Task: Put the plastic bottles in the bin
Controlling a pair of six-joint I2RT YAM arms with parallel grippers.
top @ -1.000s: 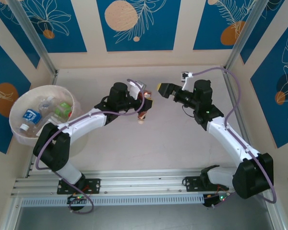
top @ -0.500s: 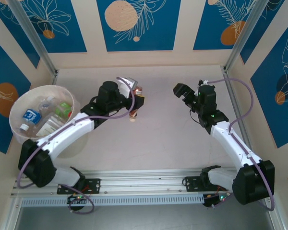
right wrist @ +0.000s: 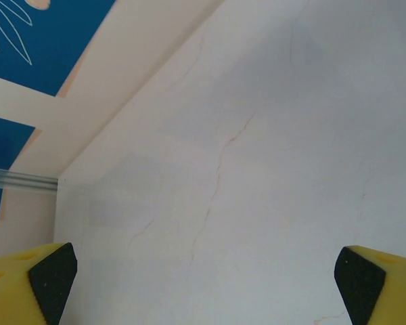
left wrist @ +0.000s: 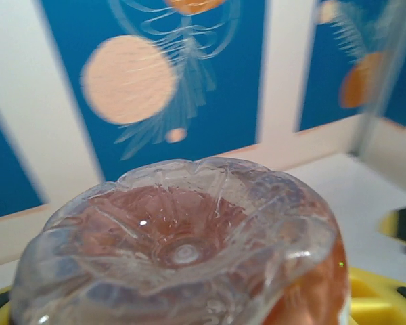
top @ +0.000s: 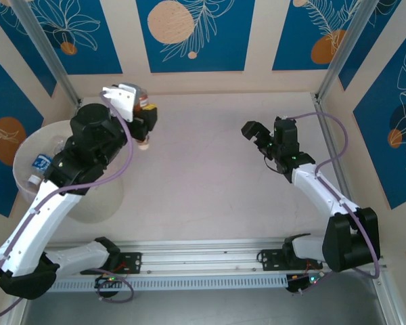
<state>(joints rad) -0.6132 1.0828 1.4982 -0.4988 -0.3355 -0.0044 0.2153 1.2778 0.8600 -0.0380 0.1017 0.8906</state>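
Presently, the left gripper [top: 143,126] is clamped on a plastic bottle [top: 143,115] with an orange-red tint. The left wrist view looks straight onto its fluted base [left wrist: 183,244], with yellow fingers [left wrist: 382,298] at either side. The bottle's long axis therefore runs across the gripper's own line, base toward the wrist camera. In the overhead view the pale cap end points down and toward the near edge.

Change noted: a second ago this bottle hung over the table's centre. The left arm has since swung it leftward, and it is now held aloft just beside the bin [top: 21,154], apparently short of the opening. Several bottles already lie inside [top: 42,162]. Judgement: transport is nearly complete, and a further leftward carry should precede release.

The right gripper [right wrist: 203,284] has drawn back to the right and hangs spread wide and empty over bare table [right wrist: 257,135].
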